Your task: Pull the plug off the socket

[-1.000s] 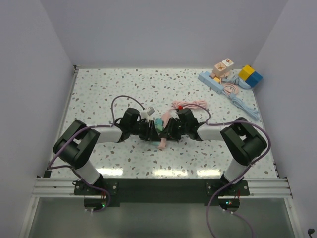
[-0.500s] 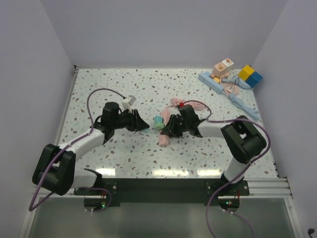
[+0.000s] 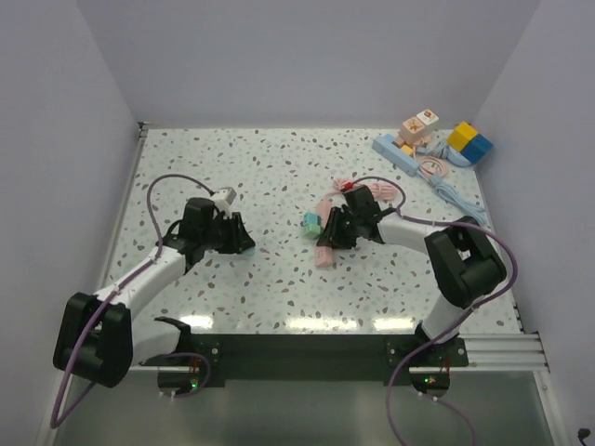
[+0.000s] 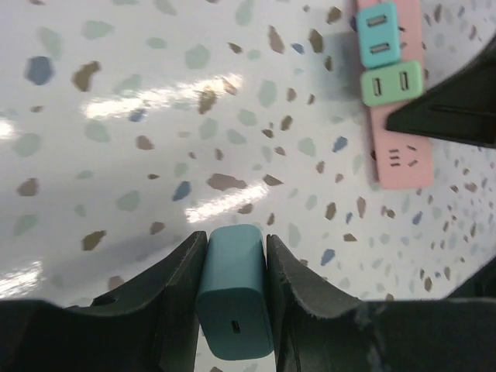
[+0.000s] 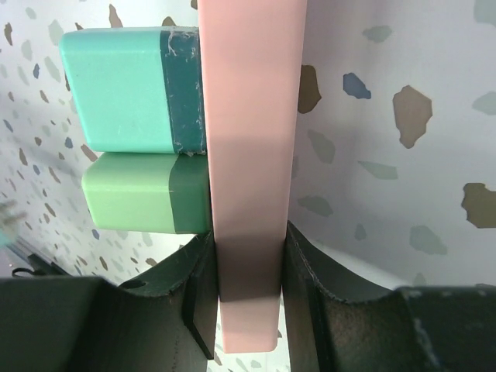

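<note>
The right gripper is shut narrow on the pink socket strip. In the wrist view both fingers press the strip's flat sides w/ no gap. The left gripper is also nearly closed and clamps the teal plug btw. its two pads. The plug is well left of the strip and not touching it. Whether it touches the table I cannot tell.

The strip has its long axis approx. from the arm bases toward the back wall, a bit tilted, w/ the free end on the near side. It is turned on its edge, so the socket face looks left, toward the left gripper. A teal adapter and a green adapter sit in the strip side by side and stick out to that same side. The held plug has its long axis along the fingers. Its face w/ a small slot looks at the wrist camera; the prongs I cannot see.

Vs. one sec. ago: then both grippers met at the strip. Now the left gripper has gone left of the strip w/ the plug, and the strip sits a little more right and back.
</note>
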